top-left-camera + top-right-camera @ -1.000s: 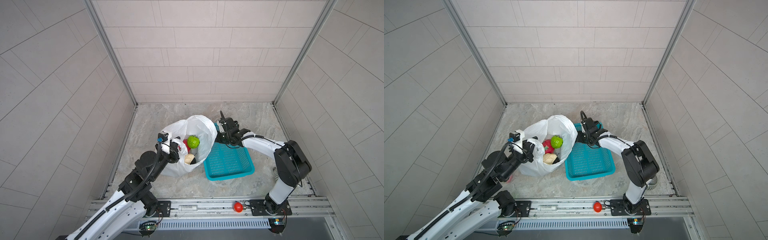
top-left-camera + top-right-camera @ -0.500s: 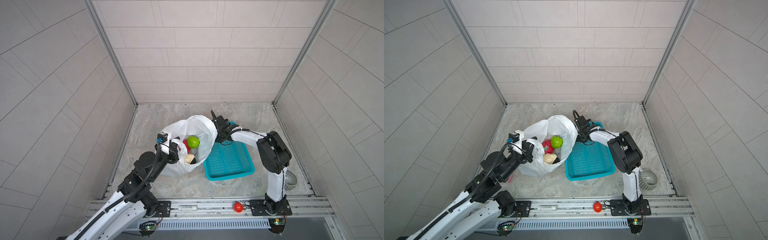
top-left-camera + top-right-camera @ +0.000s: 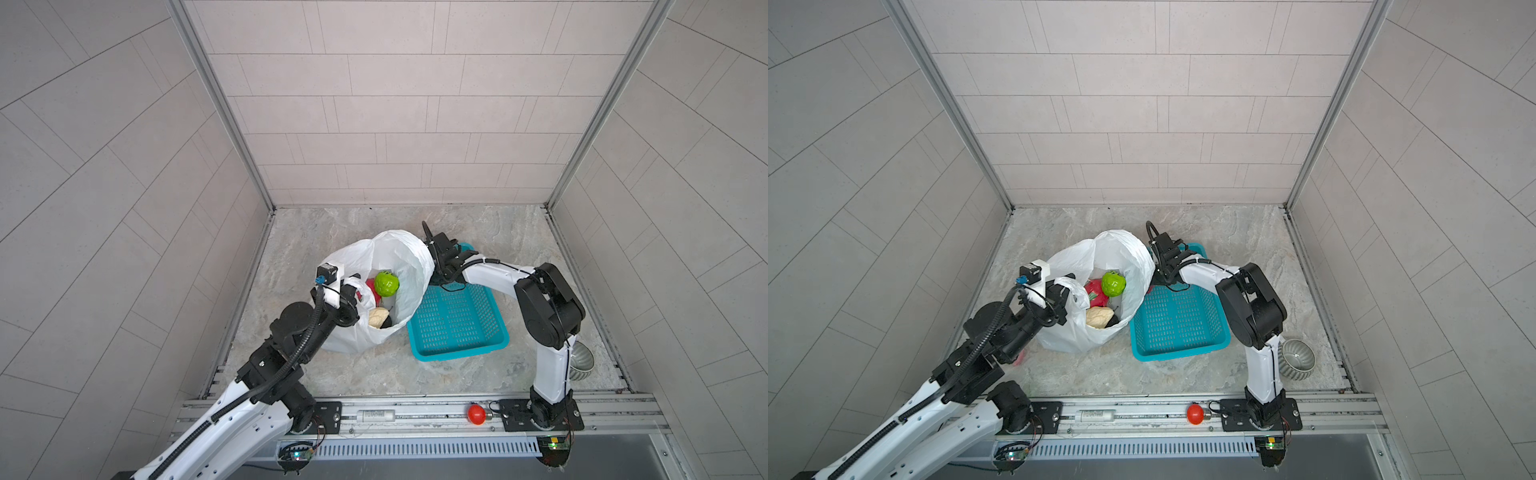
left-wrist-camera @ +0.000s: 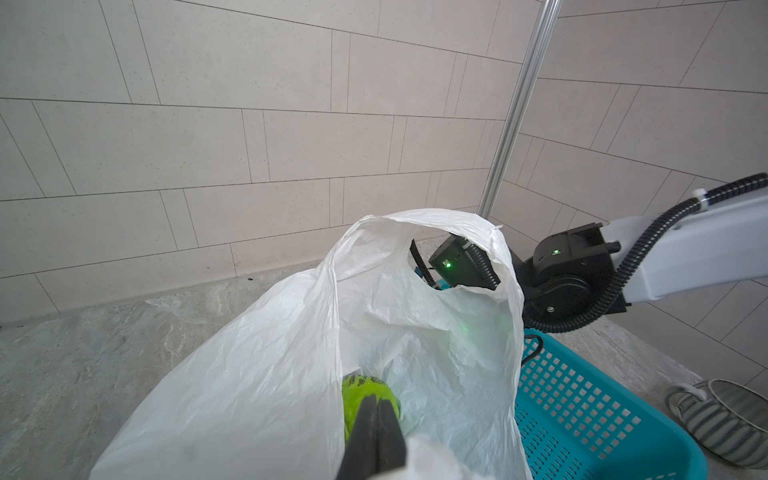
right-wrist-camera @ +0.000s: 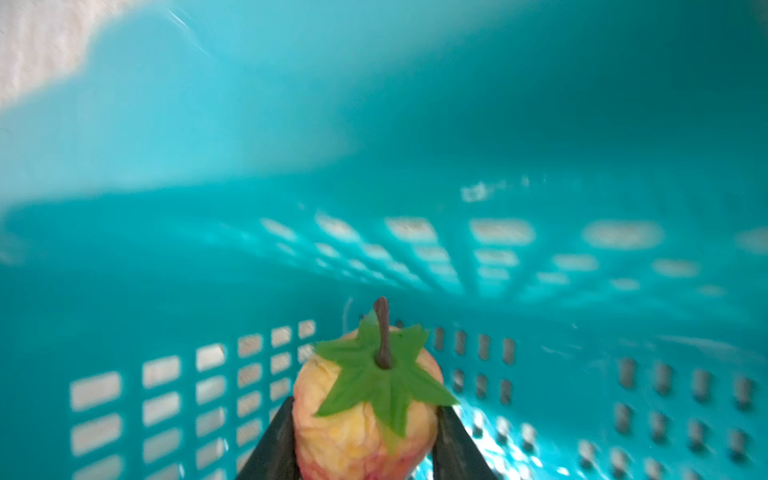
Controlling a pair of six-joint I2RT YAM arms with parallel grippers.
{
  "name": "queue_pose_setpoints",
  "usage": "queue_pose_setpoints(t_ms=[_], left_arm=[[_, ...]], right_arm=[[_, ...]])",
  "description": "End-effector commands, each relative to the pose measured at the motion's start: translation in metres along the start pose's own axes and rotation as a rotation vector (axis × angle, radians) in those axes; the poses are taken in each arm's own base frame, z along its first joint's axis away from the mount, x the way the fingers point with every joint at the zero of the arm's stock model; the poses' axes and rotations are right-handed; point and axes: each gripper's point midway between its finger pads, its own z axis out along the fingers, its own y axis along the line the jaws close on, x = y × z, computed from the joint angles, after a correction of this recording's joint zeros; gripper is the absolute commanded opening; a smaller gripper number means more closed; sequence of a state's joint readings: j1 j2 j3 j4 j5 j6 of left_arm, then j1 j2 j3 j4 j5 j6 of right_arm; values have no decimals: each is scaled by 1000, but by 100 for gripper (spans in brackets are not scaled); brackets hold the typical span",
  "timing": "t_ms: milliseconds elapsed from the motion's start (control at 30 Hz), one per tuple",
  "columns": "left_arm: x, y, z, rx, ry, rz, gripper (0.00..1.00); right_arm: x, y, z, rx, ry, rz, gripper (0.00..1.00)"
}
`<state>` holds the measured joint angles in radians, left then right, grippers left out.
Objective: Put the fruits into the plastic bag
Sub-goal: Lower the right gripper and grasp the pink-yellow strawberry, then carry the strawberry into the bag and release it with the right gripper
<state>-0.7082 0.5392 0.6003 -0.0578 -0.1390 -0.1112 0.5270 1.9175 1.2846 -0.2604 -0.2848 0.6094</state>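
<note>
The white plastic bag stands open with a bright green bumpy ball, a red dragon fruit and a cream knobbly ball inside. My left gripper is shut on the bag's near handle and holds the mouth open. My right gripper is low in the teal basket's far corner beside the bag. Its fingers press both sides of a yellow-pink fruit with a green leaf cap and brown stem.
The teal basket touches the bag's right side. A grey ribbed bowl sits behind the right arm's base. A glossy red ball lies on the front rail. A small pink trinket lies under the left arm.
My right gripper has shifted slightly left at the basket's far corner by the bag, dropped down, and its jaws have narrowed onto the yellow-pink fruit. The left arm and bag have not moved.
</note>
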Motion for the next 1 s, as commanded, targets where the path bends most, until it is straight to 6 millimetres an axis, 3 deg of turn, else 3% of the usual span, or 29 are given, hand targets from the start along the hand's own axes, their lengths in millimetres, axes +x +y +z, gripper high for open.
queue_pose_setpoints(t_ms=[0,133,267,367,433,533,600,667,767,967], left_arm=[[-18,-3,-2,14,-44,-2,0],[-18,-3,-2,11,-46,-7,0],[-17,-2,-1,5,-55,-22,0],[-16,-2,2,6,-52,-29,0],[-17,-3,2,7,-52,-31,0],[-18,-2,2,4,-57,-32,0],[-18,0,1,-9,-59,-32,0],[-19,5,0,-36,-65,-34,0],[-23,15,-5,-86,-80,-39,0],[-27,36,-18,-196,-115,-48,0]], right_arm=[[-13,-1,-41,11,-76,-17,31],[-27,-7,-94,38,-179,-31,31],[-58,-1,-175,118,-396,-132,30],[-80,32,-239,112,-603,-250,31],[-83,61,-275,94,-707,-340,31],[-75,107,-302,42,-778,-477,32],[-62,138,-301,-51,-763,-536,32],[-46,161,-285,-142,-699,-574,33],[-17,187,-242,-235,-557,-630,34],[30,203,-152,-356,-241,-627,35]])
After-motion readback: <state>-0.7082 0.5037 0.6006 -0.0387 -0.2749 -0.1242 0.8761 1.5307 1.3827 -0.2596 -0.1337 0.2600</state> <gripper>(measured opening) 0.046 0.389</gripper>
